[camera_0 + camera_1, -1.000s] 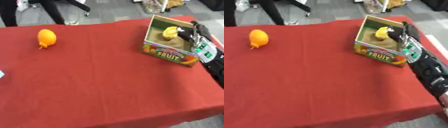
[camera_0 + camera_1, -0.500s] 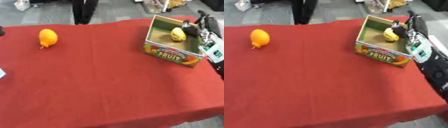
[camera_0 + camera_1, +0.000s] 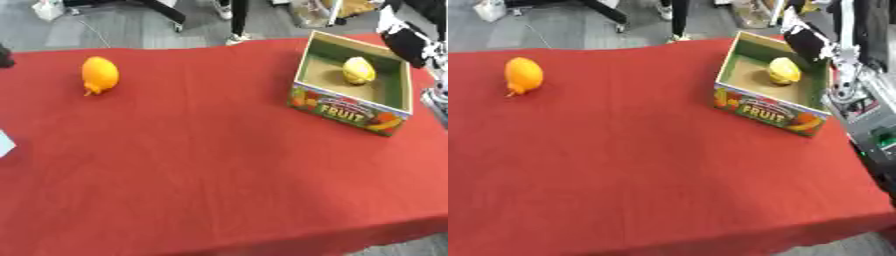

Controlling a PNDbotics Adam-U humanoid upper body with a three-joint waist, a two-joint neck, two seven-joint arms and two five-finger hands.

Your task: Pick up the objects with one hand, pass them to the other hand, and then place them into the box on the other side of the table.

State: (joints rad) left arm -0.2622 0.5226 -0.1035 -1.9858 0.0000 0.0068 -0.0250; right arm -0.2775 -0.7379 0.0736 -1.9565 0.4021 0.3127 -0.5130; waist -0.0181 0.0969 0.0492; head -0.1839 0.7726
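Inside, cardboard box (image 3: 770, 111) cradles rounded yellow fruit (image 3: 783, 70).

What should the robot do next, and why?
Probably reach its left robot hand toward the orange fruit on the table's left side. The yellow fruit already lies in the box, and the right robot hand is above it, holding nothing.

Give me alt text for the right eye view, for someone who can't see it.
A yellow fruit lies inside an open cardboard box marked FRUIT at the right of a red table, with the robot's right hand above the box's far right edge. An orange fruit sits alone at the far left.
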